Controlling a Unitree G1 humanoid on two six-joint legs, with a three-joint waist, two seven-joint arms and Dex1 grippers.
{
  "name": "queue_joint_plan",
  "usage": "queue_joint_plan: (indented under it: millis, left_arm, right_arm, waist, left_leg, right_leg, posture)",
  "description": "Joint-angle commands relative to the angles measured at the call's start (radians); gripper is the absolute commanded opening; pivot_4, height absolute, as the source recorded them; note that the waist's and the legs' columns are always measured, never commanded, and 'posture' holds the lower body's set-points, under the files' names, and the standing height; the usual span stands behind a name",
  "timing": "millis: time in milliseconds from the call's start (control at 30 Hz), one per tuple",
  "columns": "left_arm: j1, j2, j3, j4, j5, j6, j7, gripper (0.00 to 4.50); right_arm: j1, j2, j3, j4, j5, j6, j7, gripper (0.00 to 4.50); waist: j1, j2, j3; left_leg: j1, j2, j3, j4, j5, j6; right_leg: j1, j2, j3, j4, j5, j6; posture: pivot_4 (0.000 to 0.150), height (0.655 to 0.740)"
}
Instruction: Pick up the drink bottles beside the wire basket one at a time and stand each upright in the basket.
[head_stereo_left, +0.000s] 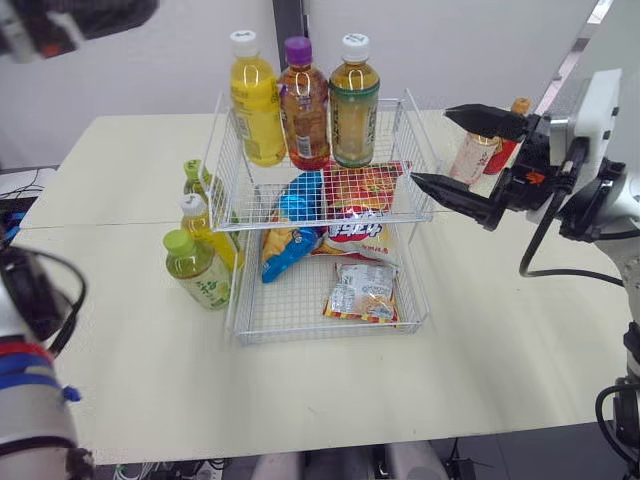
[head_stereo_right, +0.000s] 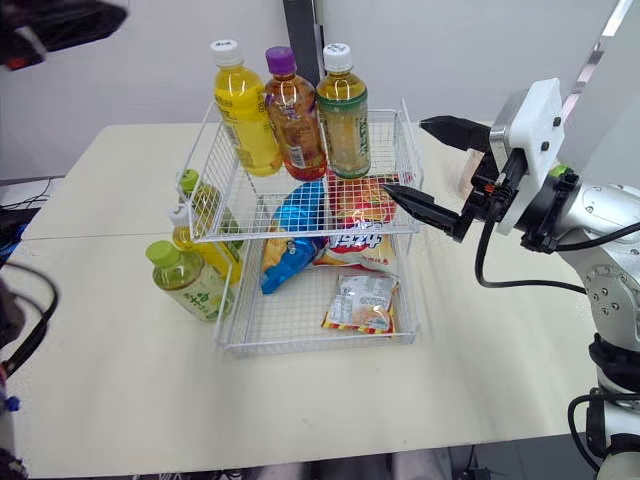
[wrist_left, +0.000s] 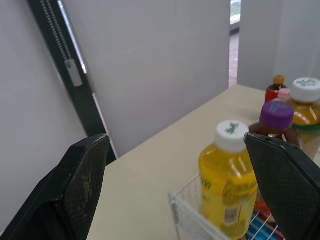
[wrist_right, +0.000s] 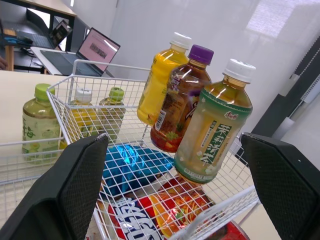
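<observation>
A two-tier white wire basket (head_stereo_left: 236, 300) stands mid-table. Its upper tier holds three upright bottles: a yellow drink (head_stereo_left: 256, 103), a purple-capped brown drink (head_stereo_left: 305, 108) and a green-labelled tea (head_stereo_left: 353, 105). Beside the basket's left wall stand a green-capped bottle (head_stereo_left: 198, 270), a white-capped yellow bottle (head_stereo_left: 201, 228) and another green-capped bottle (head_stereo_left: 194, 178). My right gripper (head_stereo_left: 430, 146) hovers open and empty just right of the upper tier. Behind it stand a pink-labelled bottle (head_stereo_left: 472, 155) and a red one (head_stereo_left: 516, 108). My left gripper (wrist_left: 175, 145) is open, raised above the table's far left.
The basket's lower tier holds a blue snack bag (head_stereo_left: 288, 238), a red chip bag (head_stereo_left: 352, 212) and a small packet (head_stereo_left: 362, 291). The cream table (head_stereo_left: 480, 330) has free room in front and to the right. A wall rises behind the table.
</observation>
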Motion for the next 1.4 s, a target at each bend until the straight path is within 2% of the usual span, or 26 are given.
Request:
queue_joint_plan:
  millis: [33,100,167,267,433,567,733,867,1067,1400]
  left_arm:
    - [0.198,0.107,0.132,-0.177,-0.063,0.041,-0.059,4.48]
    - [0.382,0.145,0.236,-0.273,-0.093,0.08,-0.08,4.48]
    - [0.608,0.137,0.406,-0.386,-0.108,0.132,-0.105,4.48]
    - [0.795,0.109,0.551,-0.494,-0.142,0.18,-0.104,4.48]
    - [1.094,-0.035,0.772,-0.79,-0.245,0.36,-0.079,4.48]
    - [1.18,-0.198,0.845,-1.032,-0.358,0.507,0.046,4.48]
    - [1.157,-0.486,0.827,-1.266,-0.417,0.528,0.315,4.48]
    - [1.147,-0.645,0.701,-1.361,-0.356,0.43,0.531,4.48]
    - [1.141,-0.676,0.505,-1.334,-0.234,0.316,0.74,4.48]
    - [1.077,-0.687,0.341,-1.28,-0.227,0.296,0.871,4.48]
  right_arm:
    - [-0.034,0.005,0.005,0.01,0.029,-0.049,0.1,4.5]
    - [-0.052,0.007,0.016,0.026,0.059,-0.042,0.162,4.5]
    - [-0.075,0.01,0.034,0.043,0.094,-0.024,0.224,4.5]
    - [-0.092,0.015,0.048,0.06,0.109,-0.016,0.267,4.5]
    - [-0.097,0.013,0.096,0.075,0.108,0.002,0.345,4.5]
    - [-0.088,0.029,0.12,0.074,0.086,-0.014,0.362,4.5]
    - [-0.075,0.037,0.122,0.064,0.074,-0.024,0.369,4.5]
    - [-0.077,0.033,0.118,0.074,0.069,-0.03,0.379,4.5]
    - [-0.085,0.022,0.111,0.088,0.066,-0.029,0.396,4.5]
    - [-0.09,0.021,0.105,0.087,0.07,-0.022,0.395,4.5]
  waist:
    - [0.002,0.001,0.0]
    - [0.003,0.001,0.0]
    - [0.005,0.001,0.0]
    - [0.015,0.001,0.0]
    - [0.025,0.002,0.0]
    - [0.034,0.002,0.0]
    - [0.039,0.001,-0.001]
    - [0.04,0.001,-0.001]
    - [0.042,0.001,-0.001]
    - [0.042,0.001,-0.001]
  left_leg:
    - [0.0,0.0,0.0,0.0,0.0,0.0]
    - [0.001,0.0,0.001,0.0,0.0,0.0]
    - [0.001,0.001,0.001,0.0,0.0,0.0]
    - [0.001,0.003,0.0,0.0,0.0,0.0]
    - [0.002,0.003,0.001,0.0,0.0,0.0]
    - [0.002,0.007,0.001,0.001,0.0,0.0]
    - [0.003,0.011,0.003,0.001,0.0,0.0]
    - [0.003,0.013,0.004,0.002,0.0,-0.001]
    - [0.004,0.015,0.005,0.001,0.0,-0.001]
    - [0.004,0.015,0.004,0.001,0.0,-0.001]
  right_leg:
    - [0.0,0.0,0.0,0.0,0.0,0.0]
    - [0.001,-0.001,0.002,0.0,0.0,0.0]
    - [0.001,0.0,0.002,0.0,0.0,0.0]
    - [0.001,0.0,0.0,-0.001,0.0,-0.001]
    - [0.002,-0.002,0.001,-0.002,0.0,-0.002]
    - [0.002,-0.001,0.0,-0.003,0.001,-0.004]
    - [0.003,0.001,-0.001,-0.005,0.005,-0.008]
    - [0.004,0.005,-0.001,-0.007,0.008,-0.01]
    - [0.004,0.012,0.001,-0.008,0.009,-0.01]
    - [0.006,0.014,0.001,-0.011,0.009,-0.01]
  posture:
    - [0.15,0.74]
    - [0.15,0.74]
    - [0.15,0.74]
    - [0.15,0.74]
    - [0.15,0.74]
    - [0.15,0.74]
    - [0.15,0.74]
    - [0.15,0.74]
    - [0.15,0.74]
    - [0.15,0.74]
